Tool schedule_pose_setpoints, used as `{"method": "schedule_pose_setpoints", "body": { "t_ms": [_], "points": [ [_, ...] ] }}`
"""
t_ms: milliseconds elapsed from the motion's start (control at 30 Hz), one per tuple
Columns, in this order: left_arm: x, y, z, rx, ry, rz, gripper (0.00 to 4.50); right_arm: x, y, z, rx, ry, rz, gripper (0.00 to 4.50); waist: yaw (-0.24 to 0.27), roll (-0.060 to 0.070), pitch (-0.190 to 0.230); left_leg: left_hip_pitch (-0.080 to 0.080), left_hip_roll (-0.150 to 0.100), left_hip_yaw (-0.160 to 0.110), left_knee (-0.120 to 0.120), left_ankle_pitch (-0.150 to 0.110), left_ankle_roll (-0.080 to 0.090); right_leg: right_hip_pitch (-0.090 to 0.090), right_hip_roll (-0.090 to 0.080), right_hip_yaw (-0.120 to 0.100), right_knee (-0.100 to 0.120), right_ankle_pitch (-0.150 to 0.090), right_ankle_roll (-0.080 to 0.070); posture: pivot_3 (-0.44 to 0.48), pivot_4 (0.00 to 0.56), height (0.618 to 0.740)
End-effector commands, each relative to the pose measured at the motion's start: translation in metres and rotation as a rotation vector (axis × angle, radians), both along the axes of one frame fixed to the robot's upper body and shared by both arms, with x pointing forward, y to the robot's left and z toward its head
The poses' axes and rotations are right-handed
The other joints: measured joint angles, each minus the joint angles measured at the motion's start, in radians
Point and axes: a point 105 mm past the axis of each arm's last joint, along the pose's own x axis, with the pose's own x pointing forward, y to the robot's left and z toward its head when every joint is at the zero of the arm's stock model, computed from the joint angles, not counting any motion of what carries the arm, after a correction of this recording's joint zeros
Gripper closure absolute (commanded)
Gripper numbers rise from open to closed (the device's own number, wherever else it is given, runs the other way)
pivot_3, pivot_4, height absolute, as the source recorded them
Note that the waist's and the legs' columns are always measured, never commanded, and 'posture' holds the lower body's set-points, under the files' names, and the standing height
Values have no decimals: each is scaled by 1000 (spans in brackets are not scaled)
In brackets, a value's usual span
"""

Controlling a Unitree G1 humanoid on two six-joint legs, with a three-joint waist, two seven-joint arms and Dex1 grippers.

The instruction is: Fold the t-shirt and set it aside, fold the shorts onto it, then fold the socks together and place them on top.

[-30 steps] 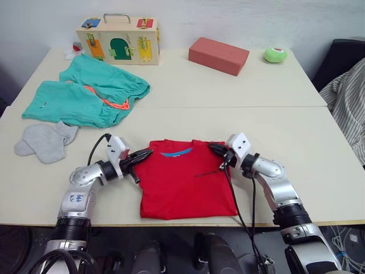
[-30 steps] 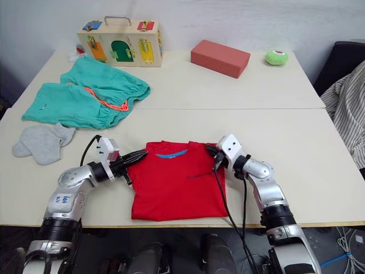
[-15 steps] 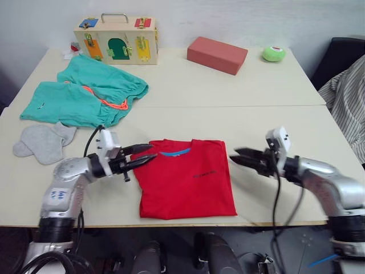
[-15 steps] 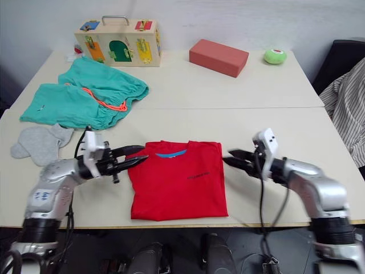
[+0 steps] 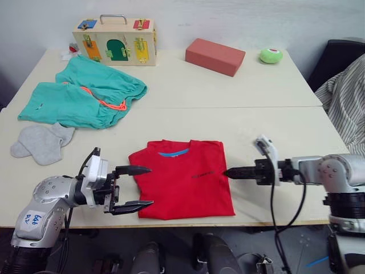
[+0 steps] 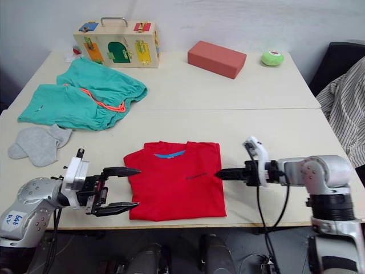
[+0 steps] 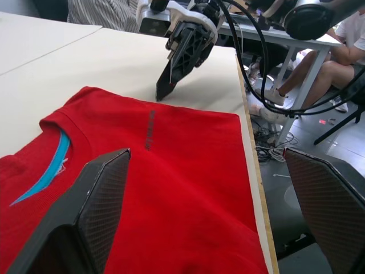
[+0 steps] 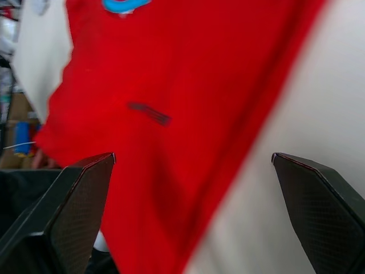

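The table (image 5: 274,123) carries everything, and the largest garment on it, the t-shirt (image 5: 182,180), lies folded into a red rectangle at about 6 o'clock of the tabletop, close to the near edge, collar and blue label facing 12 o'clock. The shorts (image 5: 80,94) lie spread and rumpled at about 10 o'clock, their orange drawstring showing at the waist, well apart from the shirt. At 11 o'clock stands a wooden latch box (image 5: 114,41) with a metal handle; at 1 o'clock rests a salmon-red block (image 5: 215,56), and beyond it toward 2 o'clock a small green ball (image 5: 271,55). The socks (image 5: 41,142) lie together at 9 o'clock, just below the shorts and touching their hem. The left gripper (image 5: 134,186) hovers at the shirt's 9 o'clock edge with its two fingers spread wide, gripping nothing. The right gripper (image 5: 227,173) points at the shirt's 3 o'clock edge, its tip just beside the cloth; in the right wrist view its fingers (image 8: 68,211) stand far apart, released and empty. Striped fabric (image 5: 348,97) lies beside the table at 3 o'clock.
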Motion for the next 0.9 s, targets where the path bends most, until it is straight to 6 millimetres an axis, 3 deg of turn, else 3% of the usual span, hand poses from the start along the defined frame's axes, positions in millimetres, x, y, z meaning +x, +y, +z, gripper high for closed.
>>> {"method": "schedule_pose_setpoints", "body": {
  "t_ms": [33, 133, 500, 667, 900],
  "points": [
    [-2, 1, 9, -16, -29, -7, 1, -13, 18, -24, -14, 121, 53, 184, -1, 0, 0, 0, 0, 0, 0, 0, 0, 0, 0, 0, 0, 0, 0, 0, 150, 740],
    [-1, 2, 10, -11, -33, -4, 0, -9, 21, -26, -16, 115, 42, 845, -1, 0, 0, 0, 0, 0, -1, 1, -2, 0, 0, 0, -1, 0, 0, 0, 150, 740],
    [11, 5, 9, -7, -60, 13, 0, -3, 0, -29, -21, 95, -38, 4462, 2, -1, 0, -1, -1, 1, -3, 1, -2, 0, 0, -1, -4, 0, 0, 0, 150, 740],
    [11, 0, 12, -30, -61, -4, 0, -3, -37, -23, -97, 36, -110, 4462, 13, 0, 0, -3, -3, 1, -2, 0, 1, 0, -2, -1, -7, 2, 4, 0, 150, 740],
    [11, -5, 9, -45, -39, -31, 0, 2, -145, -4, -313, -79, -278, 4462, 38, 4, 2, -7, -7, 2, 1, -3, 7, 1, -5, 0, -14, 6, 10, 0, 150, 740]
  ]
}}
